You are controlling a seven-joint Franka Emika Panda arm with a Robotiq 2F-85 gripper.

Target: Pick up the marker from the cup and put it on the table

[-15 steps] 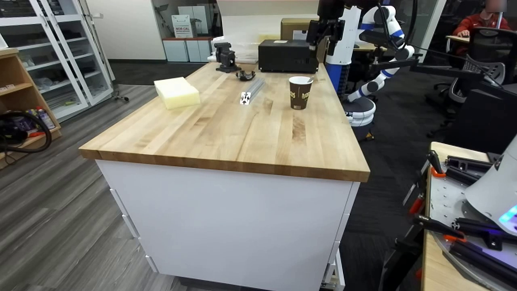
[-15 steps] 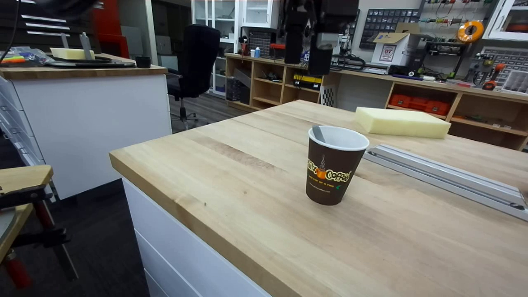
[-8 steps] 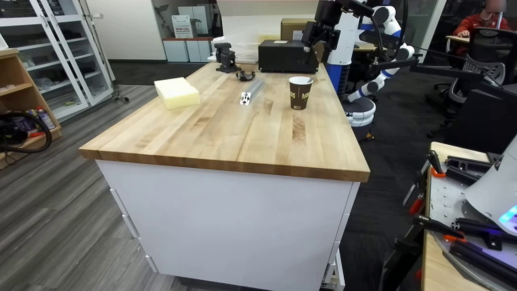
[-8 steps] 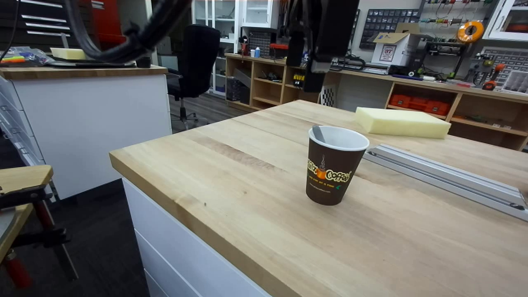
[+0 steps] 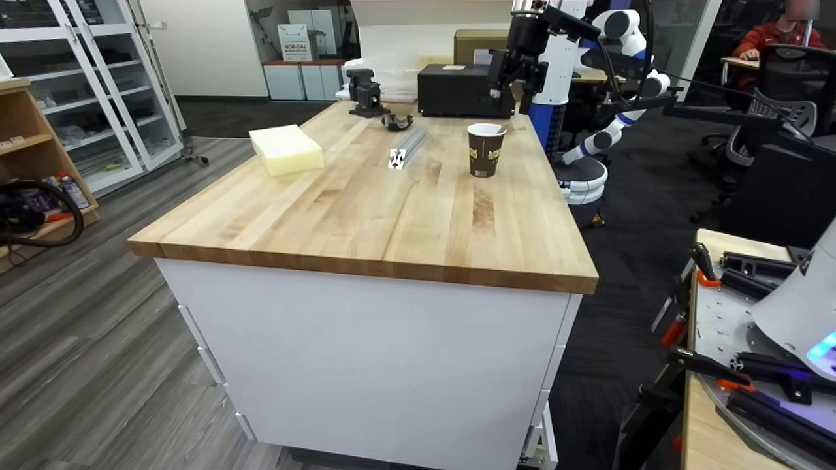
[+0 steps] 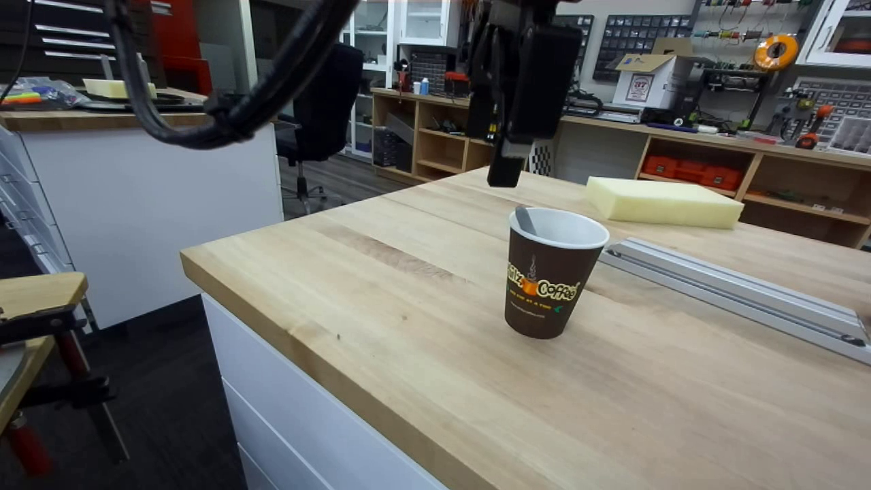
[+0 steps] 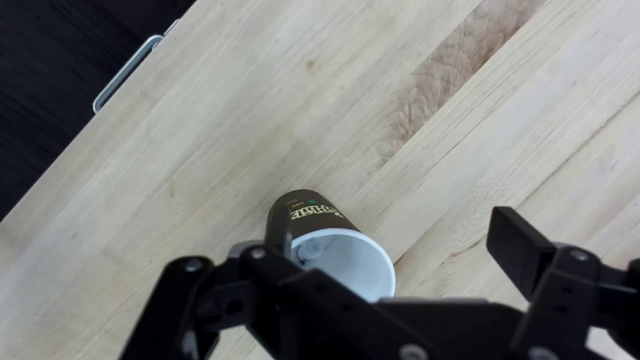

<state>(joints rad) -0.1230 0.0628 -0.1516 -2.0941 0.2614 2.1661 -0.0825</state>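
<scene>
Grey wood-plank floor (image 5: 130, 313); dark carpet (image 5: 627, 261) in another stretch. White-framed glass-door cabinet (image 5: 95, 85) near open wooden shelving (image 5: 29, 114). Plain white wall (image 5: 202, 46) farther back; low blue-grey cabinets (image 5: 287, 81) with reddish-brown top past its edge. Black office chair (image 6: 333, 95) near white-sided counter (image 6: 150, 218). Dark drawer unit (image 6: 71, 44) behind counter. Long wooden bench (image 6: 435, 151) with open cubbies; white cupboards (image 6: 446, 27) mounted above.

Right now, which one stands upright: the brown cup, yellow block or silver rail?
The brown cup, marker leaning inside; the yellow block and silver rail lie flat.
</scene>
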